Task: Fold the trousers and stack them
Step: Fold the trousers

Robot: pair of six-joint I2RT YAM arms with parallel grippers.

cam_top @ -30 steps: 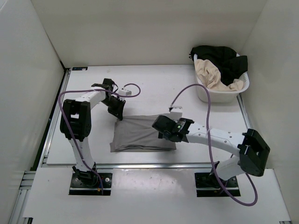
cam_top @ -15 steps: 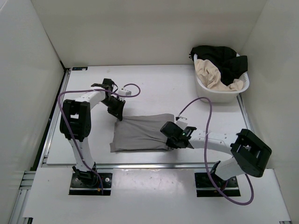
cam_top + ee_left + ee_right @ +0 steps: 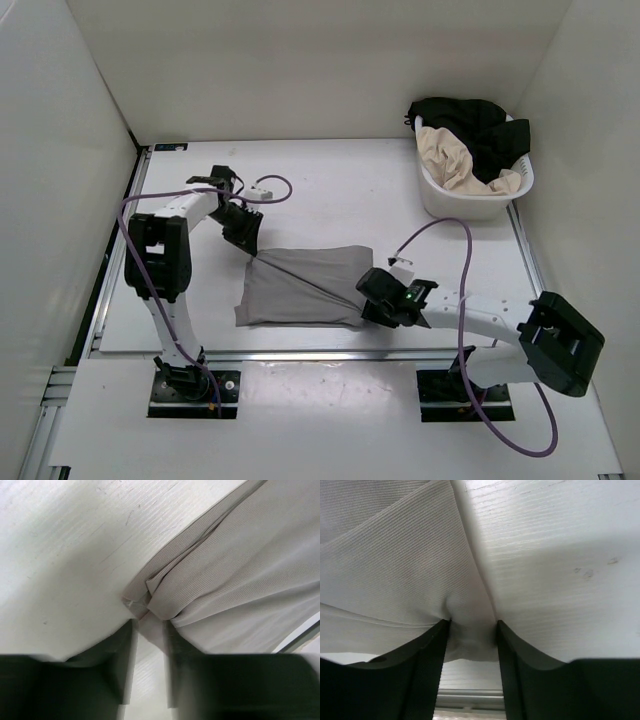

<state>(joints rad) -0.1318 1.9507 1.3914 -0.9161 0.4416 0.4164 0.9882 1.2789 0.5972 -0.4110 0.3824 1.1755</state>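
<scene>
The grey trousers (image 3: 300, 285) lie folded in a rough rectangle on the white table, near the front middle. My left gripper (image 3: 247, 238) is at their far left corner, partly open around a pinch of the layered fabric (image 3: 150, 612). My right gripper (image 3: 372, 308) is at their near right corner, partly open around a fold of the cloth (image 3: 472, 630). A taut crease runs across the trousers from one gripper to the other. The cloth between the jaws leaves both sets of fingertips in view.
A white laundry basket (image 3: 478, 205) with black and cream clothes stands at the back right. White walls close in the table on the left, back and right. The table's metal front rail (image 3: 300, 354) runs just in front of the trousers.
My right gripper moved from over the trousers' right side down to their near right corner and closed partway around it. The left gripper shifted slightly back and left. A diagonal crease appeared.
</scene>
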